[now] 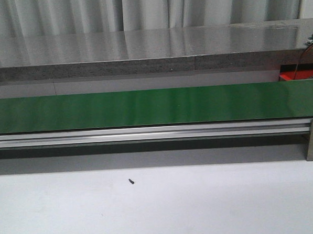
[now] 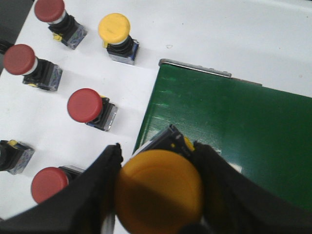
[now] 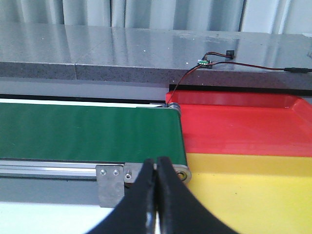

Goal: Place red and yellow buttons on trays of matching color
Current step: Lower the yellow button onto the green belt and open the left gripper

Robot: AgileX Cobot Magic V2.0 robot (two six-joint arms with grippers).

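Left gripper [image 2: 158, 195]: clenched on a yellow button [image 2: 159, 190]; the cap is held between both black fingers [image 2: 92, 190], just over the end of the green belt [image 2: 234, 126].
Right gripper [image 3: 156, 195]: fingers pressed together, nothing is held; it hangs near the belt's other end, in front of the trays.
Other buttons: four red buttons [image 2: 85, 105] and one more yellow one [image 2: 114, 28] are seen on the white table [image 2: 253, 34] beside the belt end, each apart from the others; a dark switch body w/o visible cap lies at the edge.
Red tray [image 3: 243, 124]: placed past the belt roller, behind the yellow tray.
Yellow tray [image 3: 253, 195]: touching the red tray's front edge.
Front view: belt, alu. rail [image 1: 147, 133] and a small dark speck [image 1: 131, 181] on the table are shown; no arm is seen there.
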